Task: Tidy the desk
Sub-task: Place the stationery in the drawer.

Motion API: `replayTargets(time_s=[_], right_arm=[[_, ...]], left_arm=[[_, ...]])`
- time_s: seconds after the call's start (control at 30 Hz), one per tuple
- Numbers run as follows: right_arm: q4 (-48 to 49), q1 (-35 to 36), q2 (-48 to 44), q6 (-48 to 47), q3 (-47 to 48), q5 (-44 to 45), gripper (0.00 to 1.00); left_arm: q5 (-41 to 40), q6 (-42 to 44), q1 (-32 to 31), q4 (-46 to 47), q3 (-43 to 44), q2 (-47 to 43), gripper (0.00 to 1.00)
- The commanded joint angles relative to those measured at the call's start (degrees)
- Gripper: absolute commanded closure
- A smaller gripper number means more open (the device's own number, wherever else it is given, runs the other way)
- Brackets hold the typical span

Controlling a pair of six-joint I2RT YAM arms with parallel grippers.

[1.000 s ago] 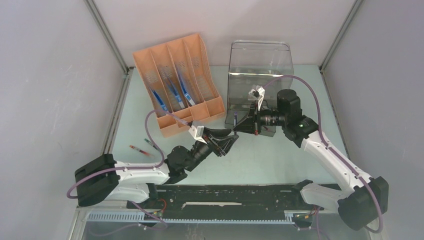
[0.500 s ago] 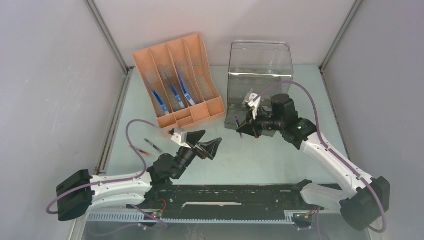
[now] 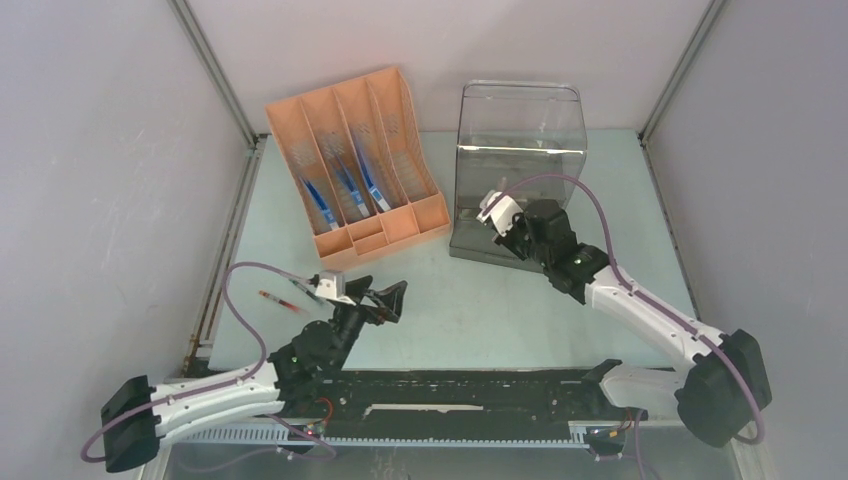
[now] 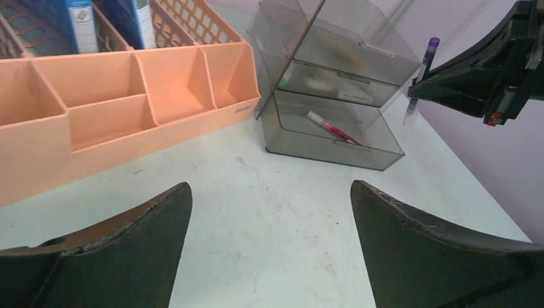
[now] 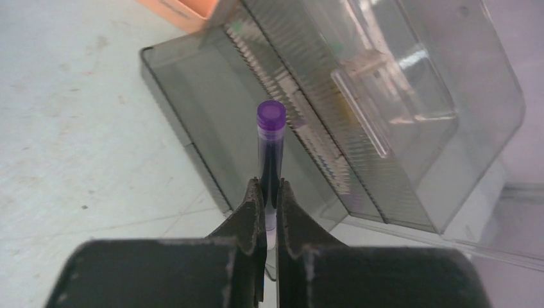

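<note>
Desk (image 3: 500, 305) fills the middle of the top view. Right jaws pinch a purple pen (image 5: 271, 151); left jaws are spread, empty. I would lower the pen flat over the open drawer (image 5: 202, 119) before letting go.

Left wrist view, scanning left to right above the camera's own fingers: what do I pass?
orange organizer → smoky drawer unit → purple pen, pinched in the right gripper
</note>
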Motion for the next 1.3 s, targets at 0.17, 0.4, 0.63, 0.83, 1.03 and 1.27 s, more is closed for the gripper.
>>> replayTargets(time_s=[0.17, 0.4, 0.63, 0.83, 1.03, 1.27], right_arm=[[8.2, -4.0, 5.7, -1.3, 0.1, 7.9, 1.00], [8.8, -6.0, 9.6, -1.2, 0.1, 8.0, 1.00], [8.8, -6.2, 12.3, -1.5, 0.0, 8.1, 0.93], [7.9, -6.1, 13.1, -1.4, 0.2, 7.1, 0.77], [4.2, -6.1, 13.0, -0.9, 1.7, 3.8, 0.59], [-2.3, -5.3, 11.2, -1.8, 3.7, -1.2, 0.49]], left_arm=[[-5.0, -3.1, 0.8, -6.6, -2.6, -7.3, 0.00], [-5.4, -3.9, 1.1, -7.7, -3.1, -8.5, 0.00], [-5.6, -4.6, 1.4, -8.8, -3.1, -9.2, 0.00], [-5.8, -5.3, 1.8, -10.4, -4.7, -10.4, 0.00], [-5.4, -7.1, 3.2, -13.4, -4.2, -10.7, 0.00], [0.0, -10.8, 8.8, -18.9, -3.8, -10.7, 0.00]])
